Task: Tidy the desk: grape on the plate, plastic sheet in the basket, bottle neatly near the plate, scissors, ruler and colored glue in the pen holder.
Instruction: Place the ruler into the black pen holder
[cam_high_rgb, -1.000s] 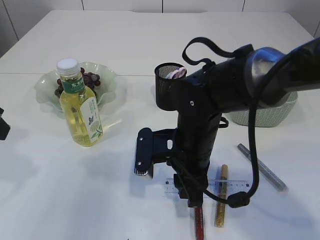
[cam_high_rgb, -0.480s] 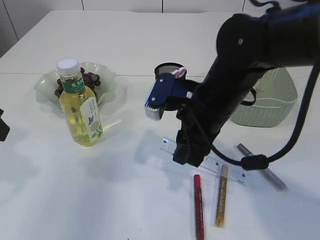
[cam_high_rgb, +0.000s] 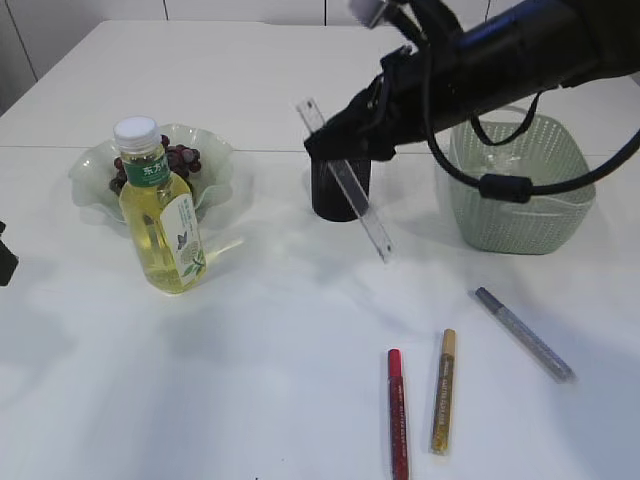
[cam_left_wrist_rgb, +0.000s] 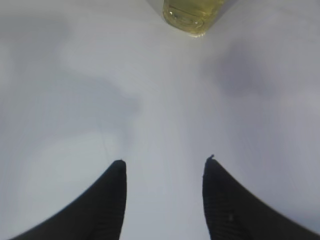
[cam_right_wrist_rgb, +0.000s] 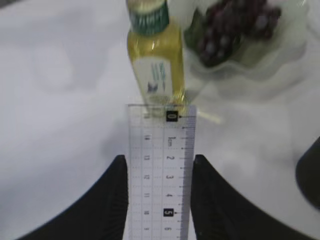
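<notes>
My right gripper (cam_high_rgb: 340, 150) (cam_right_wrist_rgb: 160, 162) is shut on the clear ruler (cam_high_rgb: 362, 212) (cam_right_wrist_rgb: 160, 135), held tilted in the air in front of the black mesh pen holder (cam_high_rgb: 328, 200) (cam_right_wrist_rgb: 312, 175). Three colored glue pens lie on the table: red (cam_high_rgb: 398, 410), gold (cam_high_rgb: 443, 390), silver (cam_high_rgb: 525, 333). The bottle (cam_high_rgb: 160, 205) (cam_right_wrist_rgb: 155, 65) (cam_left_wrist_rgb: 187, 15) of yellow drink stands in front of the glass plate (cam_high_rgb: 95, 170) (cam_right_wrist_rgb: 280, 55), which holds the grape bunch (cam_high_rgb: 180, 158) (cam_right_wrist_rgb: 235, 25). My left gripper (cam_left_wrist_rgb: 165, 162) hovers open over bare table. Scissors and plastic sheet are hidden.
A pale green basket (cam_high_rgb: 515, 215) stands at the right, behind the right arm. The left arm shows only as a dark bit (cam_high_rgb: 5, 262) at the left edge. The white table (cam_high_rgb: 250, 380) carries nothing else in front.
The right arm rose from the table front with the ruler and swung back and up. The ruler now hangs slanted by the pen holder. The left arm stayed still.
</notes>
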